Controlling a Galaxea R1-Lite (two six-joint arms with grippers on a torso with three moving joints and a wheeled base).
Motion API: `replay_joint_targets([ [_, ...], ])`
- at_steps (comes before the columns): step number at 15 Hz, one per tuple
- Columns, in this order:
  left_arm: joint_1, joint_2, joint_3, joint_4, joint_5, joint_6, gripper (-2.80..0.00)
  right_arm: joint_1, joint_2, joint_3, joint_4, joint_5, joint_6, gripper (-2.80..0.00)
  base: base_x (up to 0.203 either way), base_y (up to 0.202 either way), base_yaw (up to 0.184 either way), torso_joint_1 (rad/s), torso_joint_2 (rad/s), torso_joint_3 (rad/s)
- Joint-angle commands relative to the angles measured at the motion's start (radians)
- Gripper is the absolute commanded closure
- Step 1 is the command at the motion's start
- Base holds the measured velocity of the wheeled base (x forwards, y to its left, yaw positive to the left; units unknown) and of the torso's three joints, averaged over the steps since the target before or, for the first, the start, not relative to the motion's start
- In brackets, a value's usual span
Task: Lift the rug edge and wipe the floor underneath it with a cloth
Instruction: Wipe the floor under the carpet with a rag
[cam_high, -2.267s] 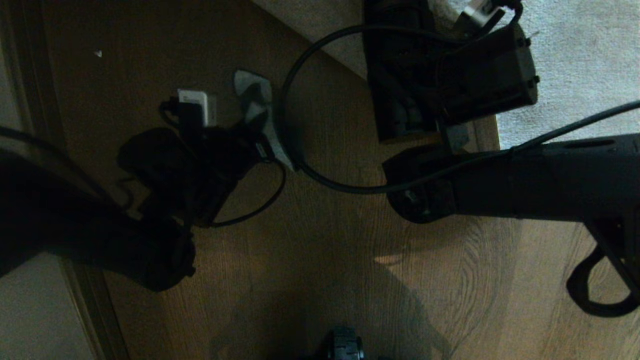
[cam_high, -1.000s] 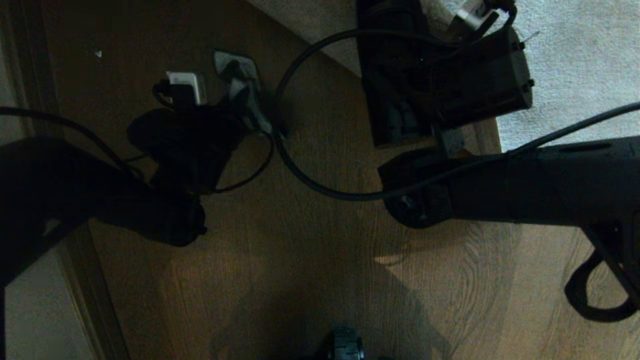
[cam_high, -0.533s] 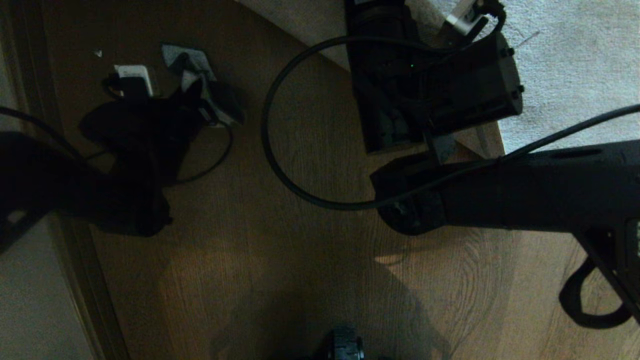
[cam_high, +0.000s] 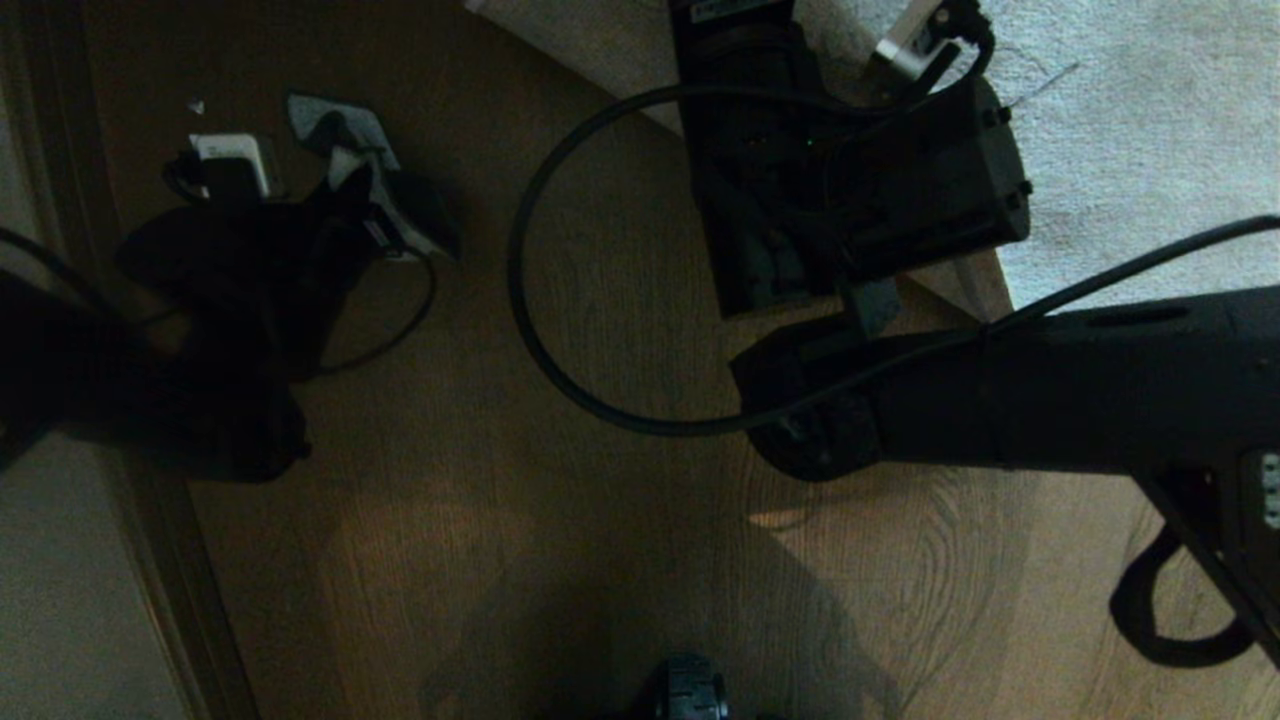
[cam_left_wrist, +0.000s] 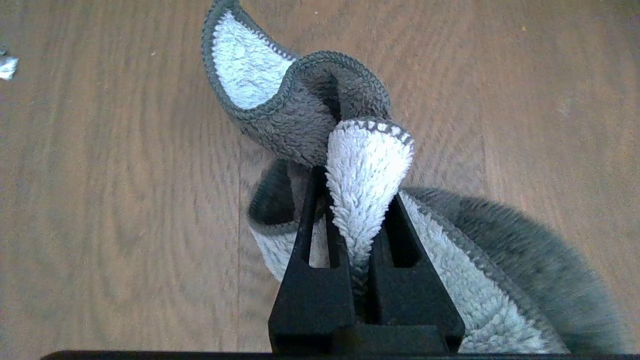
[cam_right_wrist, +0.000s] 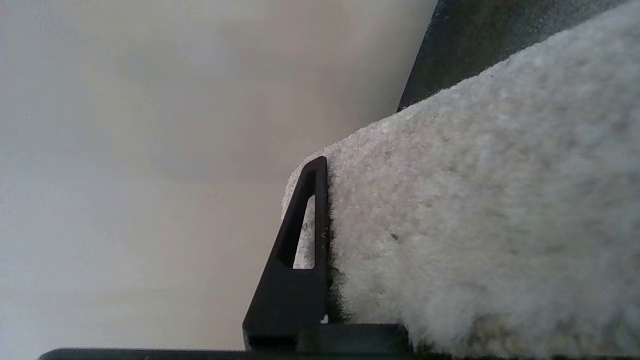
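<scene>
My left gripper (cam_left_wrist: 352, 200) is shut on a folded grey-and-white cloth (cam_left_wrist: 367, 160), which drapes down onto the brown plank floor (cam_left_wrist: 100, 175). The head view shows this gripper (cam_high: 375, 215) at the upper left, the cloth (cam_high: 335, 120) sticking out past it, well left of the rug. My right gripper (cam_right_wrist: 340, 205) is shut on the rug edge (cam_right_wrist: 450, 200); one finger (cam_right_wrist: 305, 235) shows and pile hides the other. In the head view its black body (cam_high: 880, 180) sits at the top over the raised rug corner (cam_high: 590, 50), with bare floor (cam_high: 600, 300) below.
The rest of the rug (cam_high: 1150, 120) lies flat at the upper right. A black cable (cam_high: 525, 330) loops over the floor between the arms. A wall and skirting (cam_high: 60, 560) run down the left. A small white scrap (cam_high: 196, 106) lies near the cloth.
My left arm has swung to the left with the cloth, away from the rug corner and toward the wall. The right gripper has kept its hold on the rug edge, barely shifting.
</scene>
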Motion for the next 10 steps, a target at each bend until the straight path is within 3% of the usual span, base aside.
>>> replay_joint_targets([
  [1,-0.003,-0.065,0.080,-0.048,0.001,-0.001,0.00,0.001,0.005,0.004,-0.048,-0.001,0.005,0.00,0.000,0.000,0.000,0.000,0.00,0.000],
  [8,-0.014,-0.270,0.453,-0.048,-0.002,0.005,0.00,0.018,0.025,0.008,-0.048,-0.001,0.005,0.00,0.000,0.000,0.000,0.000,0.00,0.000],
  [10,-0.014,-0.304,0.508,-0.048,-0.002,0.005,0.00,0.018,0.026,0.009,-0.048,-0.001,0.002,0.00,0.000,0.000,0.000,0.000,0.00,0.000],
])
